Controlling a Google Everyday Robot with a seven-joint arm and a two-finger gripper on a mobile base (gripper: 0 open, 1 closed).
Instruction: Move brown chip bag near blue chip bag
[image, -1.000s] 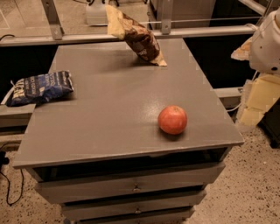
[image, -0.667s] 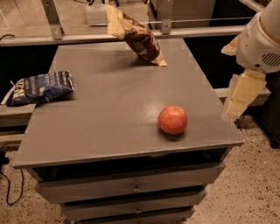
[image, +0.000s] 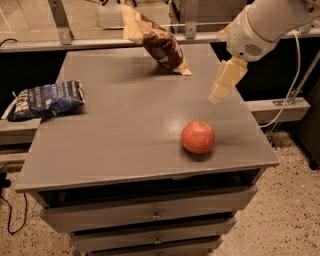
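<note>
grey counter (image: 125, 130), speckled floor (image: 290, 215) | brown chip bag (image: 160, 45) at back | blue chip bag (image: 47, 99) left edge | apple (image: 198, 137) front-right | gripper (image: 220, 92) over right side, open

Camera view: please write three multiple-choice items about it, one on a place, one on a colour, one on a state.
1. The blue chip bag lies at the table's: A left edge; B right edge; C middle.
2. The apple is: A green; B red; C yellow.
3. The brown chip bag is: A lying flat; B propped up, tilted; C torn apart.
Answers: 1 A, it lies at the left edge. 2 B, its skin is red. 3 B, it leans at the far edge; the gripper hangs apart, above the table's right side.
</note>
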